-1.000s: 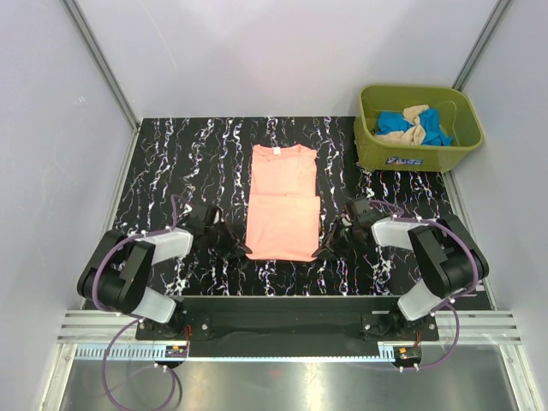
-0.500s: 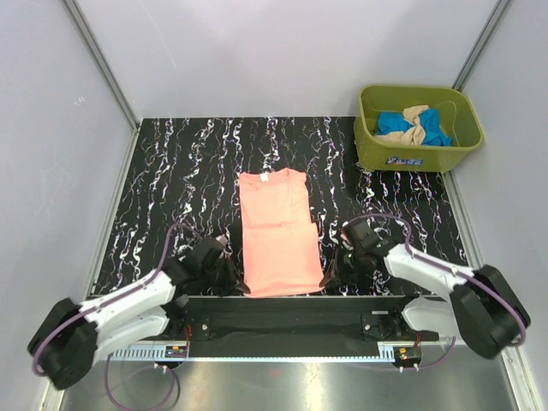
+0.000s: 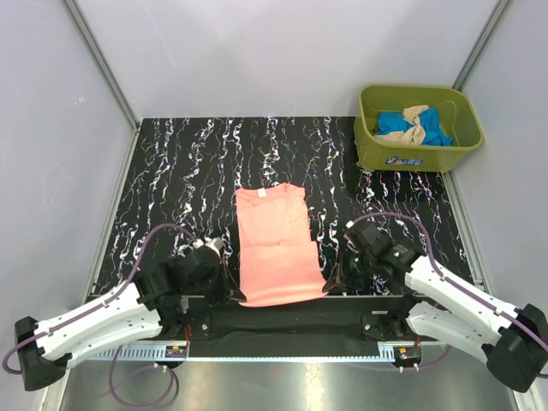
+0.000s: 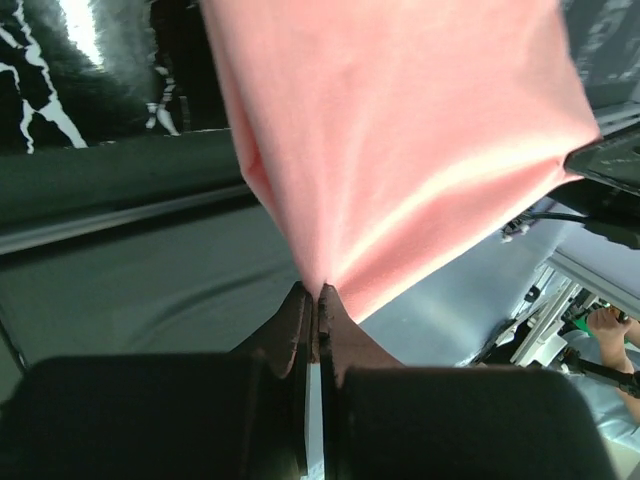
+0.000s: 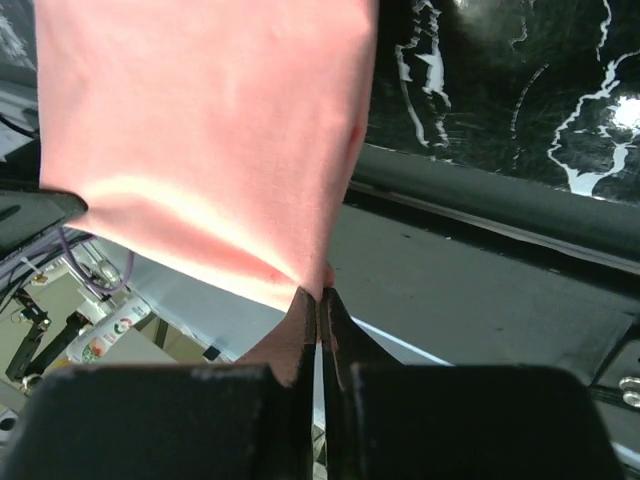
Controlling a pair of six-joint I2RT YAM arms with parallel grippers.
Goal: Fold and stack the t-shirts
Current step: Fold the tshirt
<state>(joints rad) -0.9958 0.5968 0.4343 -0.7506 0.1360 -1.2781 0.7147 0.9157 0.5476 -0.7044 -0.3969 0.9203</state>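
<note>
Salmon-pink soft cloth t-shirt (image 3: pixel 272 244) stretched ahead of both pincers; L gripper (image 4: pixel 316 293) & R gripper (image 5: pixel 320 293) each clenched a hem corner. Uneven pull could've slipped your thin bite.

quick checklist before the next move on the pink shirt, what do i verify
1. Grip of left gripper on a near corner of the salmon-pink t-shirt: ok, shut on it.
2. Grip of right gripper on the other near corner: ok.
3. Collar end flat on the table: ok.
4. Near hem free of wrinkles: cannot tell.
5. Shirt apart from the olive tub: ok.
6. The blue tee and beige tee in the tub: ok.
</note>
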